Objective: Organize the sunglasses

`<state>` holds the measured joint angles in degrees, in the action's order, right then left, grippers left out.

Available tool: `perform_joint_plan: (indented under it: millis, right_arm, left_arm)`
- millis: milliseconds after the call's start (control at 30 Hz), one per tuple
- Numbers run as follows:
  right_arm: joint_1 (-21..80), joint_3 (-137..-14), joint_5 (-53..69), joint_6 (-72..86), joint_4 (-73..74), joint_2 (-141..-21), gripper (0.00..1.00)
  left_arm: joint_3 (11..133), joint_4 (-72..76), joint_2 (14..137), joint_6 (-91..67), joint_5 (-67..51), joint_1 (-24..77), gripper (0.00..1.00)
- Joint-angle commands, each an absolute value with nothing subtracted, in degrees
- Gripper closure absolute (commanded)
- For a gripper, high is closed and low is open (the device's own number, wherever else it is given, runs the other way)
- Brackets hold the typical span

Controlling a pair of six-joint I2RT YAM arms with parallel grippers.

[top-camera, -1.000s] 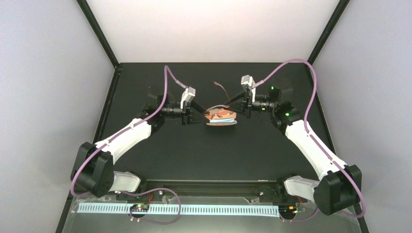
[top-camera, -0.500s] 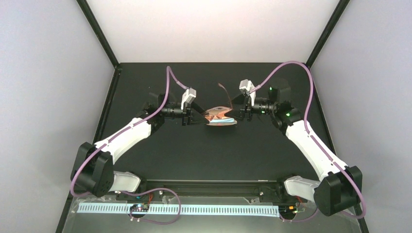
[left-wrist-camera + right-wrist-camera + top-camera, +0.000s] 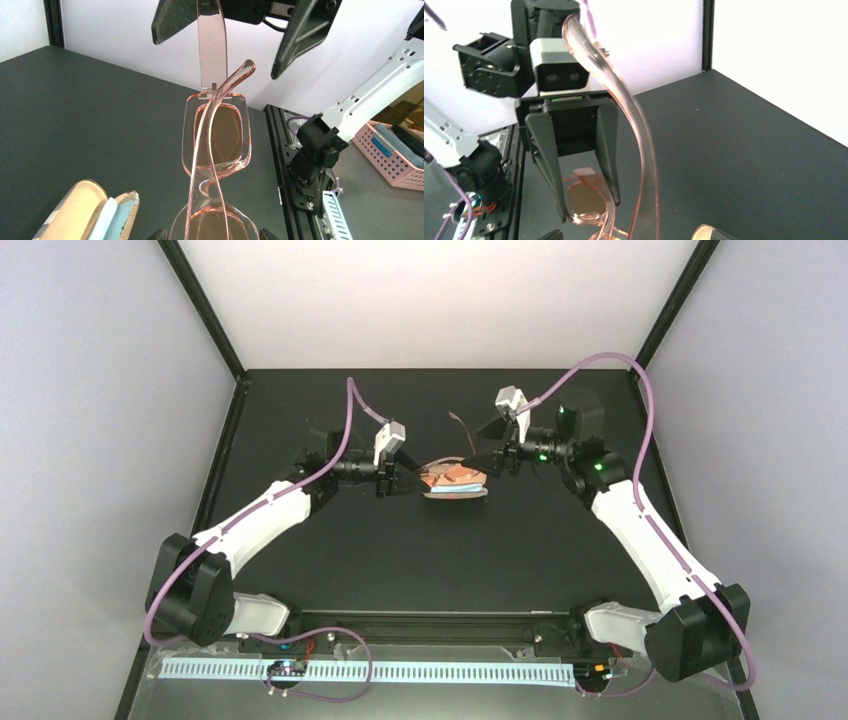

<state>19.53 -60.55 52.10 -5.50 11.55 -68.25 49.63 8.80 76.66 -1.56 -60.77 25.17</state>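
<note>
Roughly halfway. Left gripper (image 3: 412, 480) is clamping the sunglasses (image 3: 220, 135) by one lens end and holding them up over the case (image 3: 82, 205). One temple (image 3: 215, 115) is lying folded across the lenses; the other (image 3: 211, 45) is sticking straight out, not folded yet. Right gripper (image 3: 490, 452) is standing wide, jaws either side of that open temple, not touching it. Case is sitting open on the table (image 3: 420, 560) with the blue cloth (image 3: 107, 220) in it, no glasses. Remaining, I'd judge: fold second temple, seat glasses, close case.
</note>
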Motion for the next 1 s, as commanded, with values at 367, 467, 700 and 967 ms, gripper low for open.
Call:
perform_joint_plan:
  millis: [367,467,700,967]
  right_arm:
    - [19.3,-61.9,40.2,-2.5,12.3,-70.7,0.23]
    - [19.4,-61.0,40.1,-3.9,12.3,-70.0,0.24]
    - [19.3,-59.0,42.0,-6.8,12.3,-68.8,0.24]
    - [19.3,-59.5,40.2,-4.9,11.5,-68.7,0.24]
  left_arm:
    - [53.2,6.4,76.7,2.1,-58.3,26.3,0.81]
    - [53.3,6.4,76.8,2.0,-58.1,26.3,0.81]
    - [53.5,6.4,76.9,1.6,-57.0,26.3,0.81]
    - [53.4,6.0,77.5,2.1,-57.0,26.3,0.80]
